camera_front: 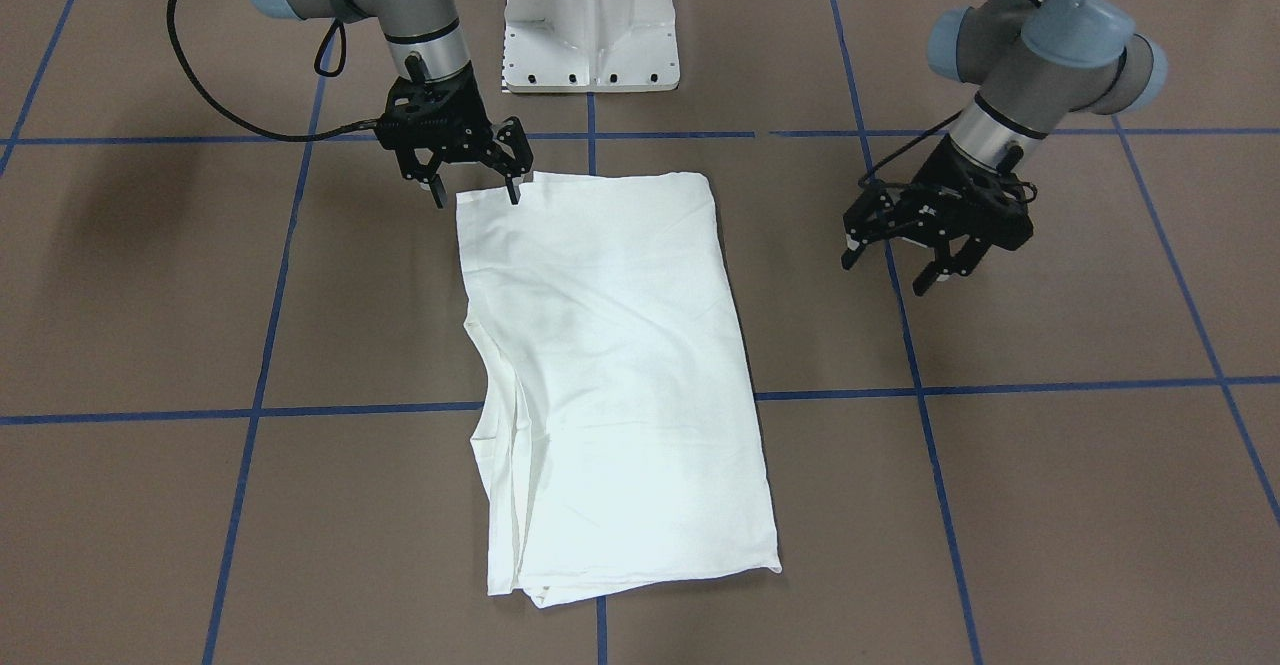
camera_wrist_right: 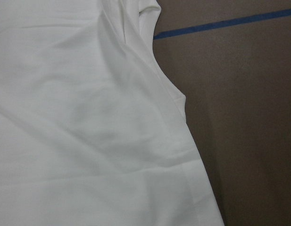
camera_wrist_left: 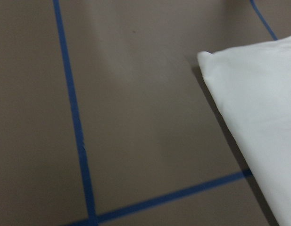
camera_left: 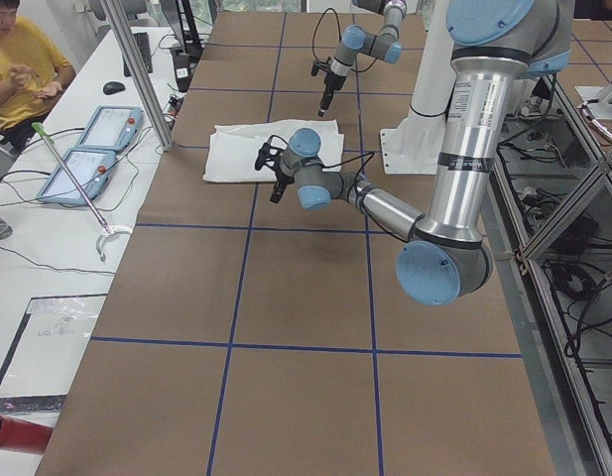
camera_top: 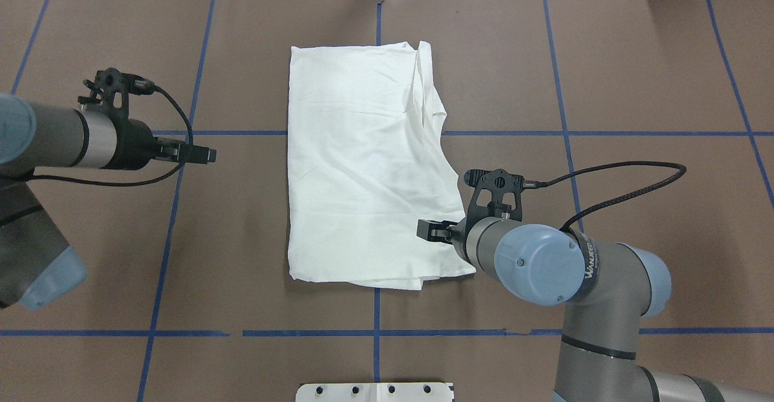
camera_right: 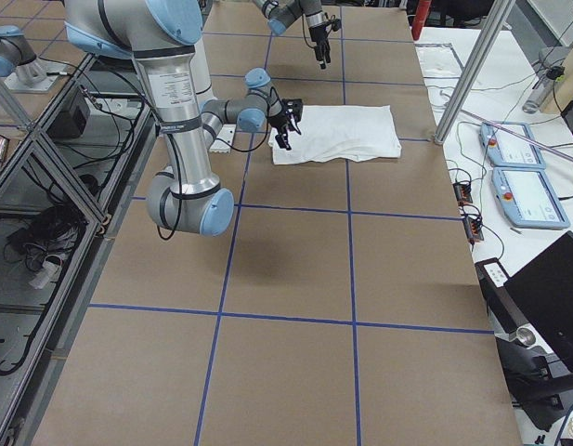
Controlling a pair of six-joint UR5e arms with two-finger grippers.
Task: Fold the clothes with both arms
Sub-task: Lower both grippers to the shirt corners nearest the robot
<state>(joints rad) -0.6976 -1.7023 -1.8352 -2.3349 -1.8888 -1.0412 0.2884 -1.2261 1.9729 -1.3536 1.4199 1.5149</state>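
Lying flat at the centre of the desk point(camera_front: 1050, 465), the folded white shirt point(camera_front: 610, 365) has its long axis running straight away from the robot. The right arm point(camera_front: 420, 25) is nearer. Its jaws stand wide at the shirt's robot-side corner; contact with the cloth cannot be told. The left arm point(camera_front: 1040, 65) also holds its jaws wide, well apart from the opposite long edge.

1. A big brown table point(camera_front: 1050, 505) with blue lines point(camera_front: 350, 410) fills the front view.
2. Upper left in the left side view, a person in yellow point(camera_left: 23, 61) sits at a white desk point(camera_left: 38, 230).
3. Two blue screens point(camera_left: 109, 127) lie there.
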